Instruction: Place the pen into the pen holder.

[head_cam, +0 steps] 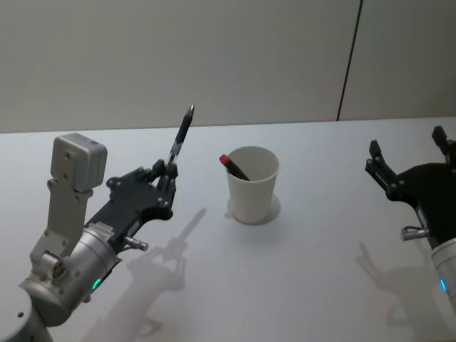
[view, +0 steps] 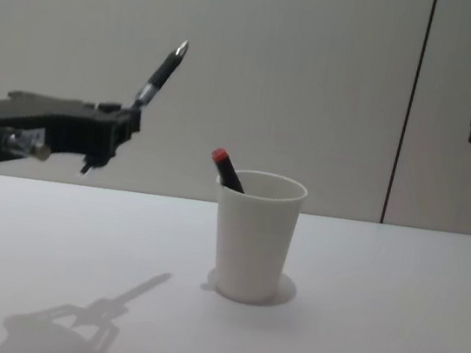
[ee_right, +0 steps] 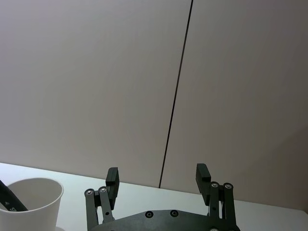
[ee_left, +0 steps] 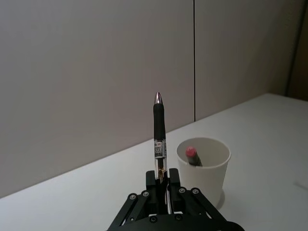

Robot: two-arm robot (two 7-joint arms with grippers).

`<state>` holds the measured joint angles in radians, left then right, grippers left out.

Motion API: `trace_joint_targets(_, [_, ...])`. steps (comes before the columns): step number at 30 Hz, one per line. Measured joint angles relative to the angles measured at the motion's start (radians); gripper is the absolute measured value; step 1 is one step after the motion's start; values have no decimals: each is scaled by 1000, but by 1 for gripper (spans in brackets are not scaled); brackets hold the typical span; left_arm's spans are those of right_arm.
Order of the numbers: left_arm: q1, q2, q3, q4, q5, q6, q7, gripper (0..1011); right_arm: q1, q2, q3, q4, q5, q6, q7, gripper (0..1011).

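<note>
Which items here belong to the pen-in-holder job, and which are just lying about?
Job: black pen with silver tip, clamped in the left gripper; white tapered paper cup as pen holder.
Bystanders: red-capped dark pen already in that cup; open right gripper, idle at the right; white table.

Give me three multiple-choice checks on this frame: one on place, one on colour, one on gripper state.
1. Where is the held pen in the left gripper?
A) raised above the table, left of the pen holder
B) inside the cup
C) lying flat on the table

2. Top end of the second pen, standing in the pen holder?
A) blue
B) red
C) green

3. Right gripper?
A) shut on a pen
B) shut on the cup
C) open, empty

Answers:
1 A: the chest view shows it tip-up beside the cup, off the surface.
2 B: a red end pokes over the rim.
3 C: its fingers stand apart with nothing between.
</note>
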<state>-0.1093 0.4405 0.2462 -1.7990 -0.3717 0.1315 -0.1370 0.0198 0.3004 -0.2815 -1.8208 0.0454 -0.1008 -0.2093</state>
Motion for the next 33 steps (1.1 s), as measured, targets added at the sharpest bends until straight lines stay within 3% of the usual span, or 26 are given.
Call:
trace_joint_targets(9, [-46,-60,23,94,14,-205,-101,170,0,0,0,0,0,0,0,1002])
trace_joint_targets(15, [-80,-98,39,157,26,-299,-159,170,0,0,0,0,0,0,0,1002])
trace_joint_targets(24, [-108,-129,52,210,37,-376,-206,170,0,0,0,0,0,0,0,1002])
trace_joint_targets(33, [-121,-143,58,234,41,-412,-229,170,3,-1,4,1,7,1,26,1002])
